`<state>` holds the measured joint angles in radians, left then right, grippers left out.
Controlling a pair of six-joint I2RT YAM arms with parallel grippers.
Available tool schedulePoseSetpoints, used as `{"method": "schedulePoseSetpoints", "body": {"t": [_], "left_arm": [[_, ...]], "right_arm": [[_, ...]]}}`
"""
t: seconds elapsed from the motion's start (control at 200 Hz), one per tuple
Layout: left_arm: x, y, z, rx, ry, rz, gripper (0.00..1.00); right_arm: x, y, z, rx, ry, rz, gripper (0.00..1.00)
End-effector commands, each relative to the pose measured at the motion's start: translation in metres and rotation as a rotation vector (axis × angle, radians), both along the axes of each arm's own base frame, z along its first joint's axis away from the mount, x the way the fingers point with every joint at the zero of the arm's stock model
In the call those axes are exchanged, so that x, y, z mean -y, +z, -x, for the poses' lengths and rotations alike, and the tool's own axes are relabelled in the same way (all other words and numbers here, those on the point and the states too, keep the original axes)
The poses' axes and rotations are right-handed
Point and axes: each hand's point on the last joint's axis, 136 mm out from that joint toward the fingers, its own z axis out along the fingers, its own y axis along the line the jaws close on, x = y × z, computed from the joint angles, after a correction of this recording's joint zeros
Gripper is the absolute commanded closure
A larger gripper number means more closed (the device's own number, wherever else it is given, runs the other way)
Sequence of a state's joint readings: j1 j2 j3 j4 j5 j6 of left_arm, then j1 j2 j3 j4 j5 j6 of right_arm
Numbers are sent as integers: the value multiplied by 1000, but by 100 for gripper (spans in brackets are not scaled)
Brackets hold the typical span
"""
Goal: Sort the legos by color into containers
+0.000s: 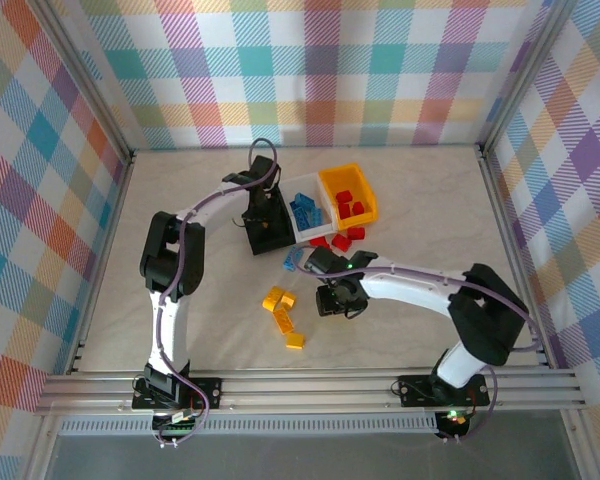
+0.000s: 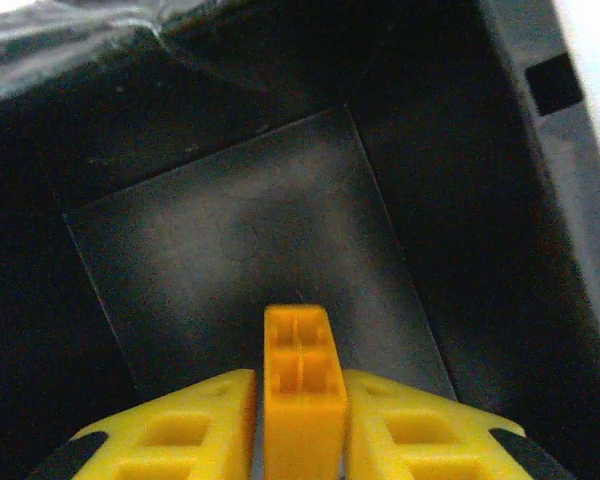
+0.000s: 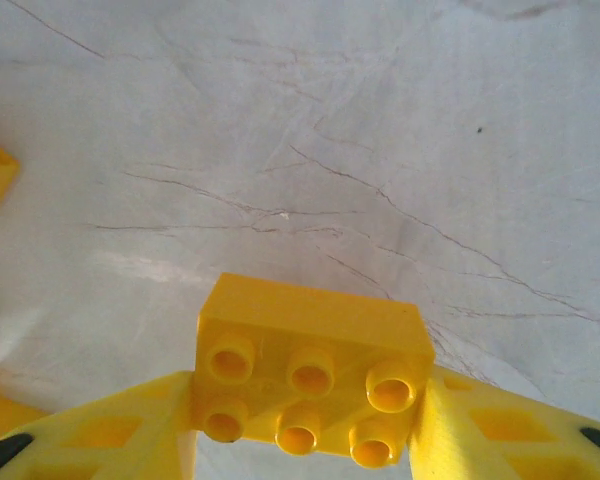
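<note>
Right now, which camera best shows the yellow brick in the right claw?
The right wrist view: the yellow brick sits in the right claw, six studs facing the camera. In the top external view the claw hides it. The left wrist view shows an orange brick over the black bin.

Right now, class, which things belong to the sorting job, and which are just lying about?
Job: left arm's brick, right arm's brick, loose yellow bricks, blue bricks, red bricks, black bin, white bin, orange bin.
Lying about: plaid walls, metal frame.
</note>
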<state>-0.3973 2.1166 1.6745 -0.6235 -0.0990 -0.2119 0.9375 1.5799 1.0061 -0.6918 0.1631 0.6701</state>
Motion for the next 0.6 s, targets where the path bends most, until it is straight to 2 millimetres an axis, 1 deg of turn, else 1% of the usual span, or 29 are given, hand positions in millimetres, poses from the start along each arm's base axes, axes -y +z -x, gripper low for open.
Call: {"method": "schedulePoseSetpoints", "body": {"t": [0.0, 0.095, 0.145, 0.255, 0.32, 0.41, 0.49, 0.5, 0.535, 0.595], "left_arm": [[-2, 13, -5, 16, 5, 3, 71], [-1, 20, -5, 28, 7, 14, 63], [-1, 24, -4, 32, 7, 16, 63], [1, 43, -4, 60, 9, 43, 63], [2, 64, -2, 93, 12, 73, 63], [-1, 102, 3, 151, 17, 91, 62], [-15, 135, 12, 198, 42, 83, 61], [-17, 136, 14, 199, 47, 80, 61], [-26, 148, 21, 218, 65, 80, 61], [-42, 159, 38, 233, 100, 78, 60]], "right_arm": [[3, 19, 0, 43, -2, -16, 49], [1, 32, -4, 71, 8, -31, 49], [0, 37, -7, 82, 11, -33, 49], [-5, 48, -14, 107, 21, -57, 49], [-8, 57, -23, 127, 30, -70, 49], [-17, 74, -42, 159, 43, -101, 49], [-30, 88, -65, 196, 69, -128, 49], [-32, 89, -68, 199, 71, -131, 49], [-38, 93, -79, 211, 83, -132, 49], [-55, 101, -101, 237, 111, -154, 49]]}}
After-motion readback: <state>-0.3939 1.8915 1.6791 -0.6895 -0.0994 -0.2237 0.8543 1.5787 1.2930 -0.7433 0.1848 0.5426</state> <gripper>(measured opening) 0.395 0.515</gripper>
